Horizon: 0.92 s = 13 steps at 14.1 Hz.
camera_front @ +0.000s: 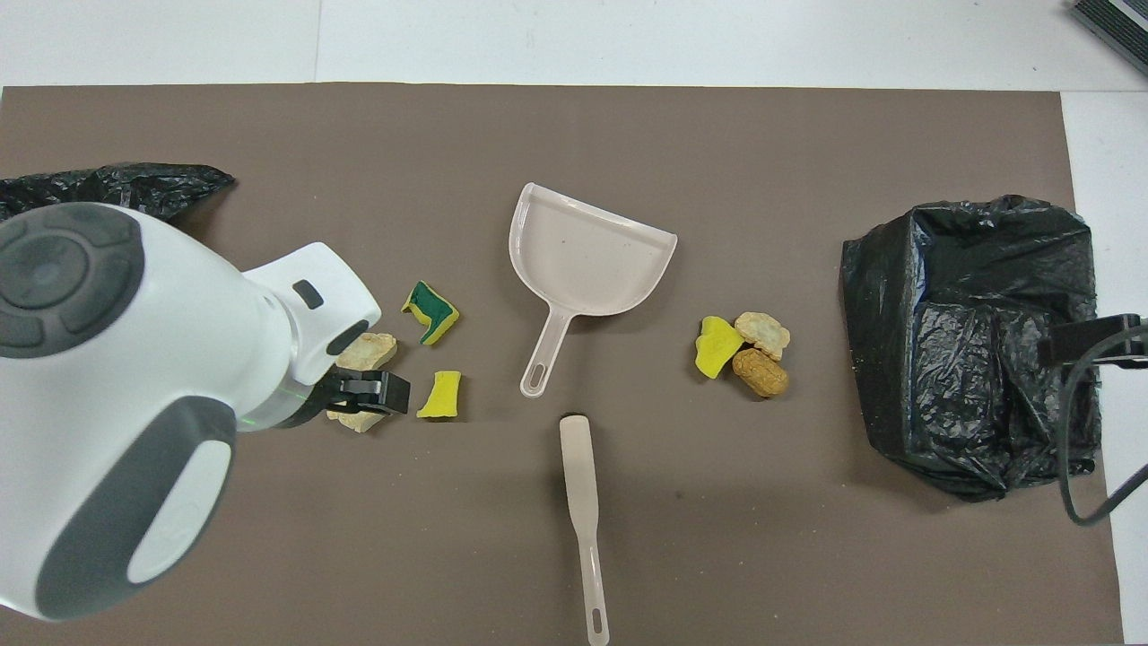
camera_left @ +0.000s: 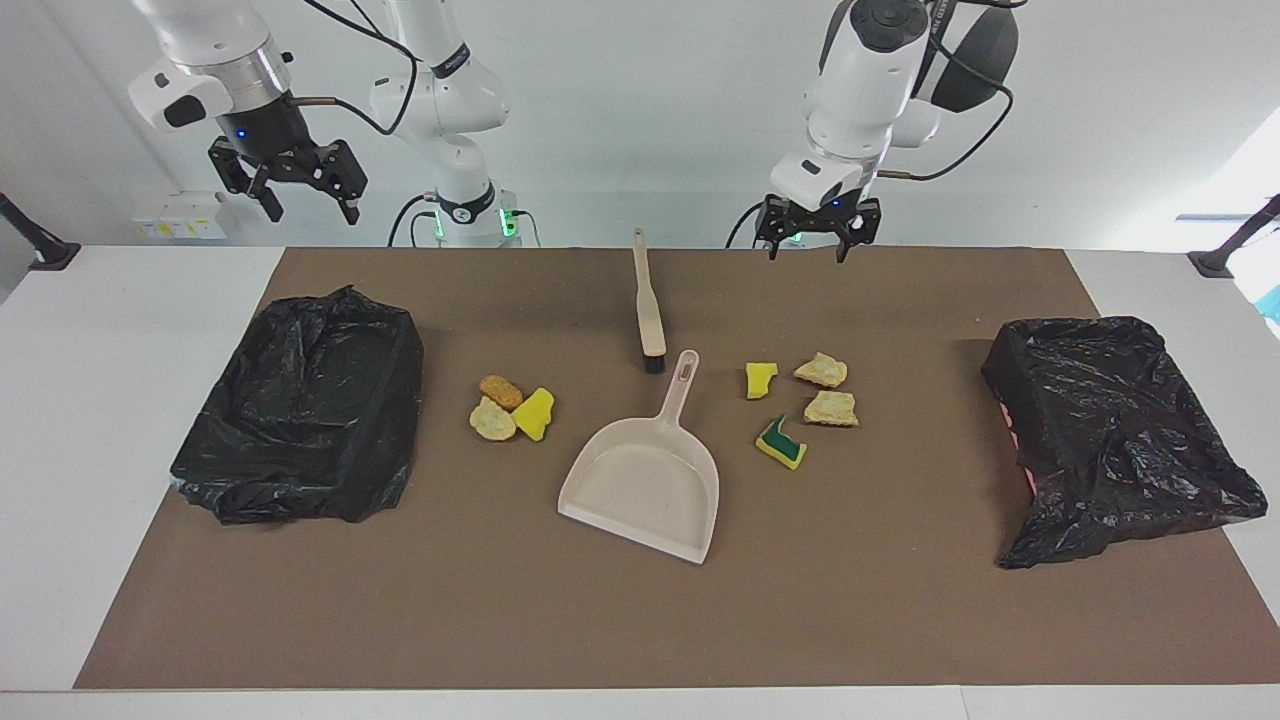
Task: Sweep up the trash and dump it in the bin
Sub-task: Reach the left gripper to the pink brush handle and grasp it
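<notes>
Brush [camera_left: 648,300] lies closest to the robots, its long axis running straight away from them, handle end toward them and bristles just short of the dustpan [camera_left: 645,480] handle. The left tool [camera_left: 806,252] hangs raised over the mat [camera_left: 600,620], open and empty. From it the brush lies below and off toward the right arm's end. This tool is the closer one to the brush, so the likely next move is a sideways shift and a drop onto the handle, fingers closing across that axis.

The right tool [camera_left: 312,215] waits high over the bench [camera_left: 100,400], open, holding nothing.

Farther out, four scraps [camera_left: 831,408] lie beneath and ahead of the left tool. Three scraps [camera_left: 510,405] lie toward the right arm's end. The dustpan lies between the groups, and bins [camera_left: 300,405] flank everything, none holding scraps yet.
</notes>
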Tool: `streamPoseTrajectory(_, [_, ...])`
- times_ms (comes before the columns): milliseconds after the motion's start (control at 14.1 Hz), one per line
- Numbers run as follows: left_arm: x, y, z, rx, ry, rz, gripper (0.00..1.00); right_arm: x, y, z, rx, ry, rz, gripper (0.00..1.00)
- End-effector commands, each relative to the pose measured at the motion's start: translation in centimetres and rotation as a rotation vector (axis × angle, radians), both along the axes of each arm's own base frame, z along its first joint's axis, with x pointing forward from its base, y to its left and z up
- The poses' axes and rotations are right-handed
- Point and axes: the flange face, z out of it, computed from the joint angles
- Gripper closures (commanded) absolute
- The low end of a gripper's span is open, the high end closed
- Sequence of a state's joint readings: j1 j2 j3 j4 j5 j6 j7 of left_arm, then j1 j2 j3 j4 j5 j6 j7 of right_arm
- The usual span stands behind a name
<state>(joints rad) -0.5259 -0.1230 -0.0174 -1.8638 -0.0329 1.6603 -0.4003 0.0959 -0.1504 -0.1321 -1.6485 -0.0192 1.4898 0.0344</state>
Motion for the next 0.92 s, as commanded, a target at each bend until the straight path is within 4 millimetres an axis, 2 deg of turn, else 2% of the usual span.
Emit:
streamPoseTrajectory(0, [-2.6,-1.4,-1.4,-0.039,0.012,-0.003,0.00,-0.9,-0.5,-0.1,0.004,0.015,0.016,0.00])
streamPoseTrajectory(213, [-5.4,-4.8,-5.0,-0.025,0.022,-0.012,0.00,-1.0,-0.5,0.0,0.004,0.013,0.016,0.00])
streamPoseTrajectory(427, [-6.5,-6.4,-7.9,-0.027,0.013,-0.014,0.00,-1.0,-0.6,0.0,0.004,0.013,0.014,0.00])
streamPoseTrajectory(569, [-8.1,-9.6,-11.1,-0.015,0.016,-0.017,0.00,-1.0,-0.6,0.0,0.004,0.013,0.014,0.00])
streamPoseTrajectory(640, [-8.7,-10.3,-12.5,-0.023,0.001,0.018,0.00,-1.0,-0.6,0.0,0.004,0.013,0.014,0.00])
streamPoseTrajectory(782, [-10.9,-12.4,-14.2,-0.052,-0.034,0.052,0.00,-1.0,-0.6,0.0,0.004,0.013,0.014,0.00])
streamPoseTrajectory(853, [-11.1,-12.6,-14.6,-0.054,-0.039,0.069,0.00,-1.0,-0.6,0.0,0.004,0.013,0.014,0.00])
